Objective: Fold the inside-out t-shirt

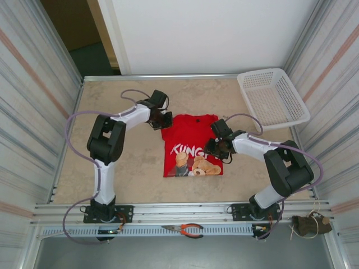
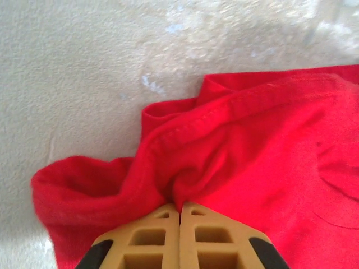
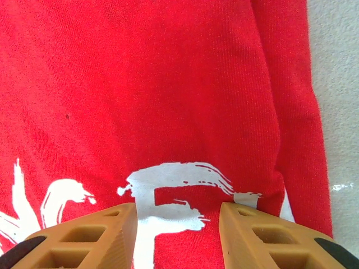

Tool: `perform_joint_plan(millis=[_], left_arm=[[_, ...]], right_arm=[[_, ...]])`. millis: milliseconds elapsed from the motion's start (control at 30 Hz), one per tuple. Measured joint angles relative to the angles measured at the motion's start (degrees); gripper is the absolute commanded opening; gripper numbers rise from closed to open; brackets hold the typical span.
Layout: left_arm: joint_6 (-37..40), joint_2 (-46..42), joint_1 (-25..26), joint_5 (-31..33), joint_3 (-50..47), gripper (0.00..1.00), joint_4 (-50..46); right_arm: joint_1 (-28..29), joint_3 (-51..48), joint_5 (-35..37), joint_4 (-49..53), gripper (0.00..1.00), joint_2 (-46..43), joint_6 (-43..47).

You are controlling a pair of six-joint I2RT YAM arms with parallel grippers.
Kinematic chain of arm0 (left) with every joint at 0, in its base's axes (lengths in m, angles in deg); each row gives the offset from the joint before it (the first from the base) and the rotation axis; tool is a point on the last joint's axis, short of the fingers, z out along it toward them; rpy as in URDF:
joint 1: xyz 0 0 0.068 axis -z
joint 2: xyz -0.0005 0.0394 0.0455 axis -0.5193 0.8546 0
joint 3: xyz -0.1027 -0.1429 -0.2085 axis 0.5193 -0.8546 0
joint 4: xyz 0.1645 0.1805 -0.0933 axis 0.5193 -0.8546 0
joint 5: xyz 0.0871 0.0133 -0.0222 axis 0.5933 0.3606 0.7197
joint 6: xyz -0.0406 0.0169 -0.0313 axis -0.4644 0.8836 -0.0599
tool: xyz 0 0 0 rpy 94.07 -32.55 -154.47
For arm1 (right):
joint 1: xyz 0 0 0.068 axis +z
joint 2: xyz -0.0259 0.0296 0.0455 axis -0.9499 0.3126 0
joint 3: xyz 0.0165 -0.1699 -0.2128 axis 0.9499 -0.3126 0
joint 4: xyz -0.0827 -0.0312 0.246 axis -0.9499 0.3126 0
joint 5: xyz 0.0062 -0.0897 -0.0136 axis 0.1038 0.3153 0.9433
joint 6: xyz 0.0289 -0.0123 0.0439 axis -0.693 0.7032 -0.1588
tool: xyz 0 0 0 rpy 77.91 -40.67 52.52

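Inside-out t-shirt: fold apparently starting; left jaws pinching its far-left edge, right jaws hovering half-open over lettering; next likely needing right-side grip.

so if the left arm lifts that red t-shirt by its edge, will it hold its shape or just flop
Probably floppy: the t-shirt bunches and puckers where the left gripper pinches it. Likely light too: it looks like thin knit lying flat on the table. The rest would probably hang and trail.
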Motion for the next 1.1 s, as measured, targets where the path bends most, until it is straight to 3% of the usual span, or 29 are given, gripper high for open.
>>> perform_joint_plan(millis=[167,333,667,833,1000,1100], left_arm=[[-1.05,-5.62,1.03,-2.34,-3.87,0.00,5.88],[-5.22,-10.40,1.51,-8.57,-11.17,0.00,18.47],[-18.43,-6.99,-2.56,-20.96,-23.61,0.00,46.88],[-21.31,-3.32,-7.48,-22.71,-26.38,0.00,53.33],[-21.55,-2.45,-9.75,-22.95,-27.17,0.00,53.75],[-20.70,-2.08,-9.79,-23.10,-27.17,0.27,53.72]], right_arm=[[0.00,0.00,0.00,-0.24,0.42,0.22,0.00],[0.00,0.13,0.00,-1.16,0.42,0.59,0.00],[0.00,0.24,0.04,-1.44,0.42,0.81,0.00],[0.02,0.24,0.31,-1.42,0.42,0.81,0.00],[0.24,0.24,1.05,-1.44,0.42,0.85,0.00],[0.26,0.24,1.09,-1.44,0.42,0.87,0.00]])
